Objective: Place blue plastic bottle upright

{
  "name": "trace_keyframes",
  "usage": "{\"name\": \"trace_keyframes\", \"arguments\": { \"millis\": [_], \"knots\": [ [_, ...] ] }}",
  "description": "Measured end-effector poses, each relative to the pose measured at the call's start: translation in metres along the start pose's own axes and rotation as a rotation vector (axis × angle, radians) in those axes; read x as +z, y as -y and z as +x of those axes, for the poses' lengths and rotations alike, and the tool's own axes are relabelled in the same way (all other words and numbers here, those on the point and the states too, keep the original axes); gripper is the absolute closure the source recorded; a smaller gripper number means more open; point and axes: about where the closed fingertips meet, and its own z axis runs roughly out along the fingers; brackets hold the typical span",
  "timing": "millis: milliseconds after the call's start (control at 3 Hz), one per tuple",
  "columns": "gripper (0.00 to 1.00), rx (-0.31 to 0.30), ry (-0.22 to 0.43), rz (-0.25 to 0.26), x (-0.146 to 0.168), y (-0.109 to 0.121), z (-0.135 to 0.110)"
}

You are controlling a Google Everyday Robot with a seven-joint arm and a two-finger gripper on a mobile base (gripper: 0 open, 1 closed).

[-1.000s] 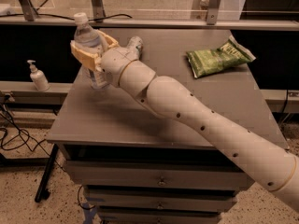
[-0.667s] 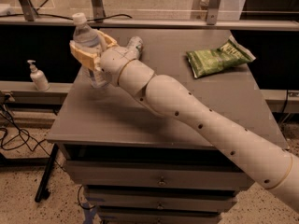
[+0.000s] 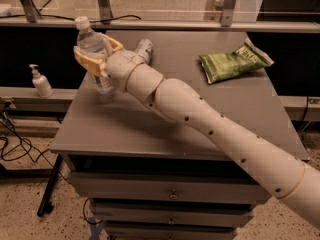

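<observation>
Up in the upper left of the frame, my hand (image 3: 92, 49) is wrapping its two yellowish fingers (image 3: 84, 59) around the blue plastic bottle (image 3: 89, 37), one finger crossing the front of it and the other passing behind, so I am clamping it about mid-body. The bottle is standing close to upright, leaning only a little, with its white cap (image 3: 81, 22) pointing toward the top of the frame. Its lower end is showing below my fingers, over the left rear part of the grey tabletop (image 3: 125, 129) (whether the base is actually resting on the surface, I cannot tell).

My pale arm (image 3: 210, 129) is stretching diagonally across the tabletop from the lower right corner of the frame. Just behind my wrist, a silver can (image 3: 145, 48) is lying on its side. A green snack bag (image 3: 235, 61) is lying well apart from the bottle, toward the upper right. Off the tabletop at the left edge of the frame, a small white pump dispenser (image 3: 41, 81) is standing on a lower ledge.
</observation>
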Motion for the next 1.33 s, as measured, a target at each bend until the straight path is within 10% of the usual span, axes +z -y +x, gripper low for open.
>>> {"name": "trace_keyframes", "arguments": {
  "millis": [1333],
  "knots": [
    [0.12, 0.045, -0.031, 0.006, -0.005, -0.007, 0.026]
  ]
}}
